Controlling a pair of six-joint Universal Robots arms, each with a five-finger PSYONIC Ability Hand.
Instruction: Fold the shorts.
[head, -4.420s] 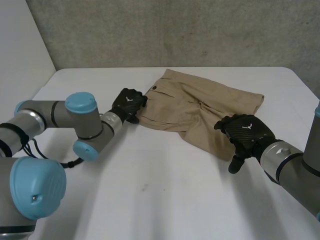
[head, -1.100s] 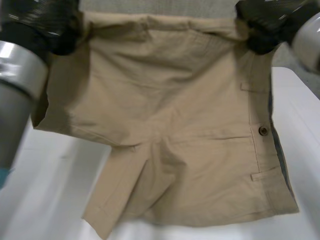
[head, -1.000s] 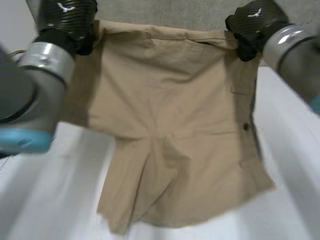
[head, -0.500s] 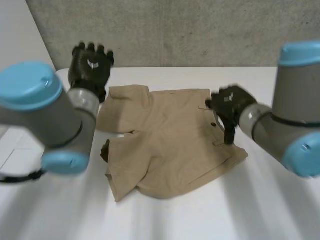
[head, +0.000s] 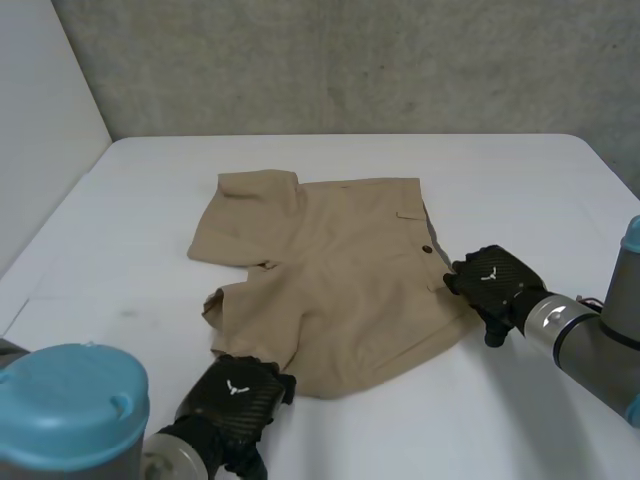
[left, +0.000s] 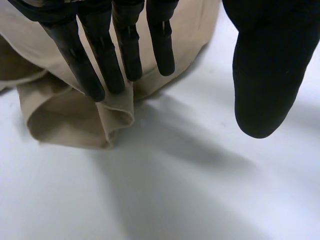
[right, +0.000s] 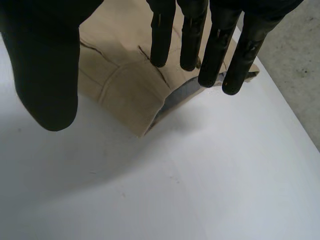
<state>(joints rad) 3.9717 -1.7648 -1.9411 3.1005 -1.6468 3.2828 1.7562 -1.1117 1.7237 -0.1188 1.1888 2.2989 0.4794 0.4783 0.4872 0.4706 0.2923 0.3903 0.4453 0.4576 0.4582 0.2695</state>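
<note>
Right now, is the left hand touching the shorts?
Cannot tell. In the left wrist view the straight fingers of the left hand reach over the shorts at a leg hem, but neither contact nor a gap is plain.

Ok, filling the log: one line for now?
shorts spread on table | left hand open at hem | right hand open at waistband

Lab-like test bench: plain white table (head: 340, 440), bare grey concrete wall (head: 350, 60), white side panel (head: 40, 130)

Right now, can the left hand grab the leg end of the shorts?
Probably yes. The left hand is open at the leg hem of the shorts, fingers over the cloth, thumb apart, with nothing in between.
</note>
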